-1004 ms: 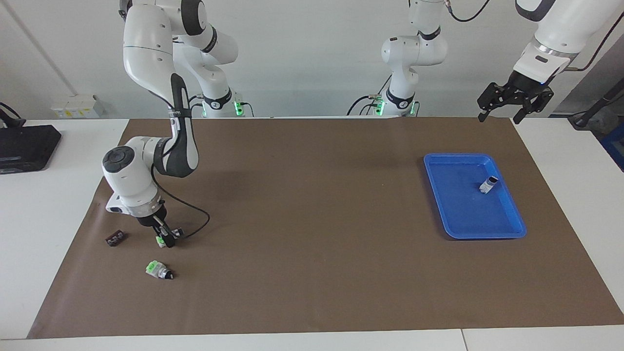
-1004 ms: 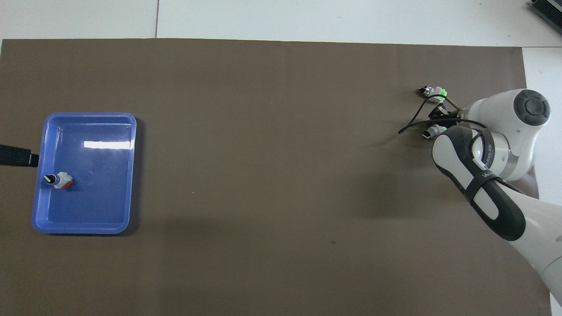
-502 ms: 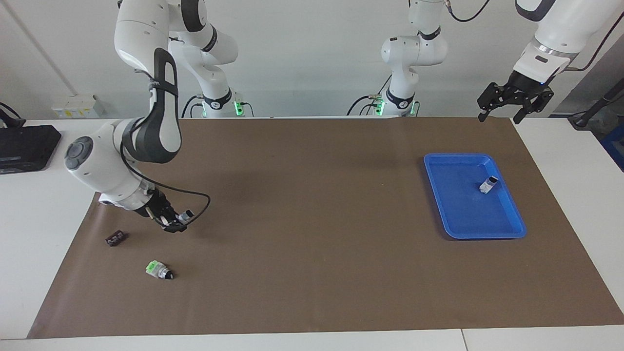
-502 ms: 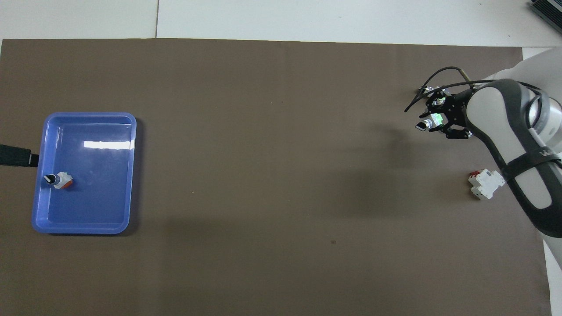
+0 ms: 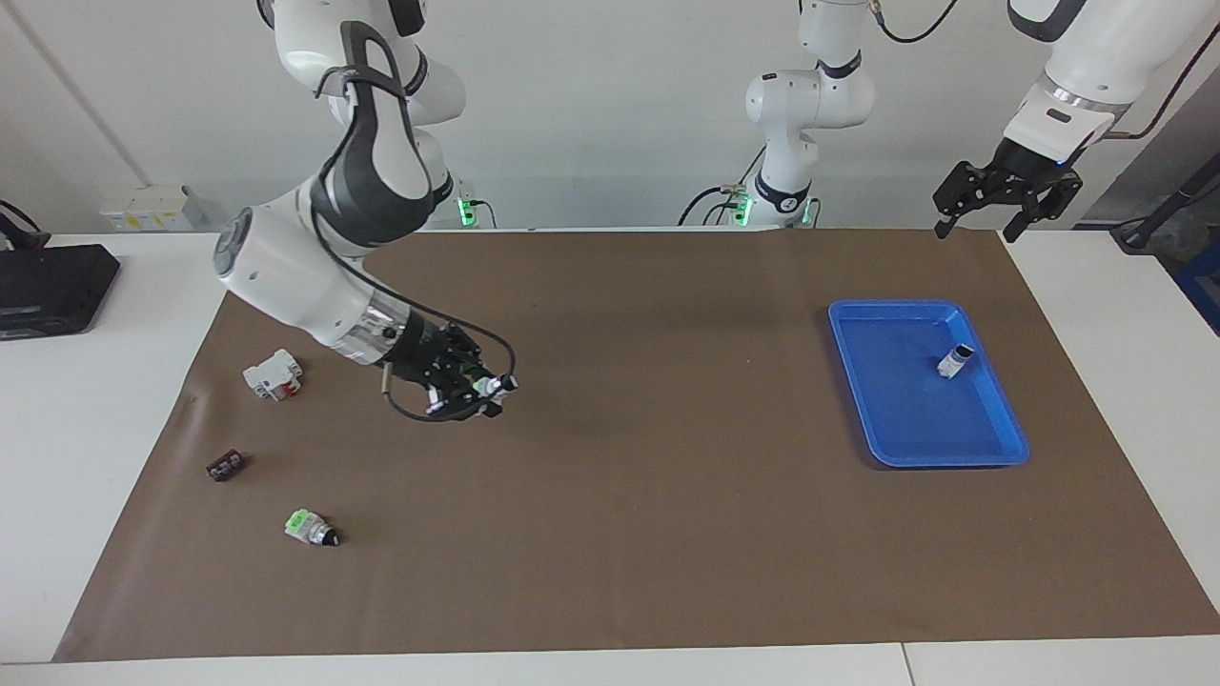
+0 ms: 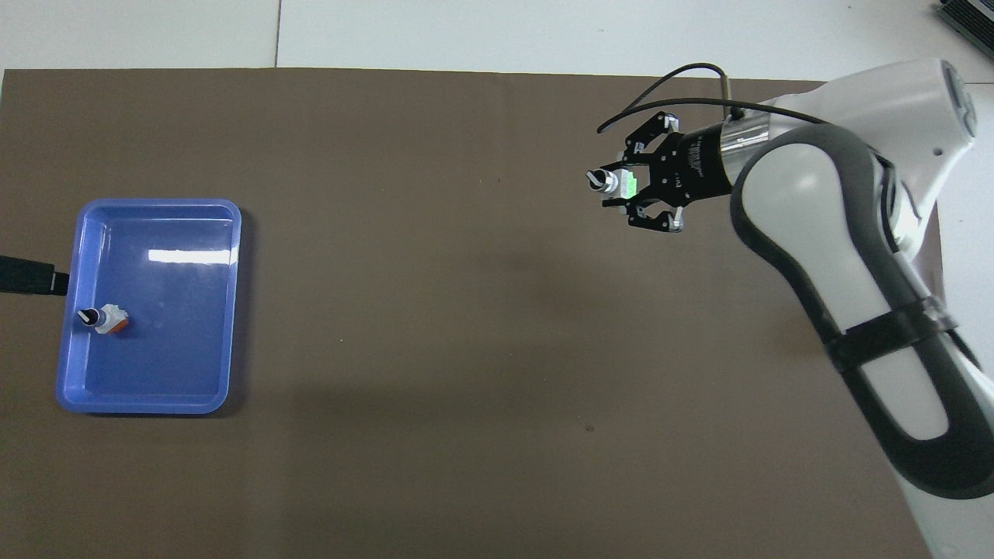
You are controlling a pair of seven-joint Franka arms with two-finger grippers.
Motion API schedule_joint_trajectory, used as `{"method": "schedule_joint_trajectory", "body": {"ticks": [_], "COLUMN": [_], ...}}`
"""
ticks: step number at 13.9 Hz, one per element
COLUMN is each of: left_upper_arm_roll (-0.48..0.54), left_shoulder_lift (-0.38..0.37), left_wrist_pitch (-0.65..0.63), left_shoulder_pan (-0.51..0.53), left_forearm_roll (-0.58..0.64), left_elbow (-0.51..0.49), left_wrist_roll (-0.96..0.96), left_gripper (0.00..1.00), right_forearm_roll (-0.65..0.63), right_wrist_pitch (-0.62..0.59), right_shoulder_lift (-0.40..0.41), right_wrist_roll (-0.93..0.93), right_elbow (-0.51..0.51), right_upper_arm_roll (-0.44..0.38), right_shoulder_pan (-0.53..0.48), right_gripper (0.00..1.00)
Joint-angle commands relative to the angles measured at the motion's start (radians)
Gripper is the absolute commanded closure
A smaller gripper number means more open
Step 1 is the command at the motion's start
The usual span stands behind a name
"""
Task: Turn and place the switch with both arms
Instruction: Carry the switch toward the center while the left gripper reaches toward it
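Note:
My right gripper (image 5: 479, 392) hangs in the air over the brown mat, toward the right arm's end of the table, shut on the switch (image 5: 495, 385). The overhead view shows the switch (image 6: 614, 182) lying level between the fingers of the right gripper (image 6: 623, 189). Its green block sits inside the grip and its dark knob tip points toward the tray. My left gripper (image 5: 982, 225) waits open, raised by the mat's edge beside the tray. Only its dark tip (image 6: 27, 278) shows in the overhead view.
A blue tray (image 5: 944, 461) lies toward the left arm's end and holds a small white switch with an orange end (image 5: 955, 362). Near the right arm's end lie a white block with a red part (image 5: 272, 373), a small dark piece (image 5: 225, 466) and a stubby green-ended switch (image 5: 310, 527).
The right arm has lifted the switch off the mat and carried it toward the table's middle, turning the gripper. That uncovered the white block. The left arm has not moved.

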Motion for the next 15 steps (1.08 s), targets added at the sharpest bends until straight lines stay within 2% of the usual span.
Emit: {"method": "schedule_joint_trajectory", "body": {"ticks": [1,4,9,12,15], "left_upper_arm_roll": [-0.004,-0.005,-0.014,-0.03,-0.067], "left_shoulder_lift": [-0.028,-0.028,-0.034,-0.034,-0.028], "left_wrist_pitch": [0.007,0.007,0.026,0.029,0.085], "left_shoulder_pan": [0.007,-0.004,-0.008,-0.01,-0.028], "left_forearm_roll": [0.004,0.004,-0.004,-0.131,-0.227], "left_elbow": [-0.03,-0.03,-0.027,-0.033,-0.054], "left_wrist_roll": [0.004,0.002,0.005,-0.115,-0.204], "left_gripper": [0.0,0.0,0.0,0.01,0.07], "right_forearm_roll": [0.113,0.267,0.276,0.276,0.276], "right_wrist_pitch": [0.173,0.416,0.585,0.618,0.618], "right_shoulder_lift": [-0.002,0.003,-0.002,-0.002,-0.003], "right_wrist_roll": [0.069,0.109,0.115,0.126,0.129], "right_elbow": [-0.016,-0.033,-0.07,-0.076,-0.076], "right_upper_arm_roll": [0.006,0.006,0.006,0.006,0.011], "right_shoulder_pan": [0.128,0.276,0.441,0.462,0.466], "right_gripper": [1.0,1.0,1.0,1.0,1.0]}}
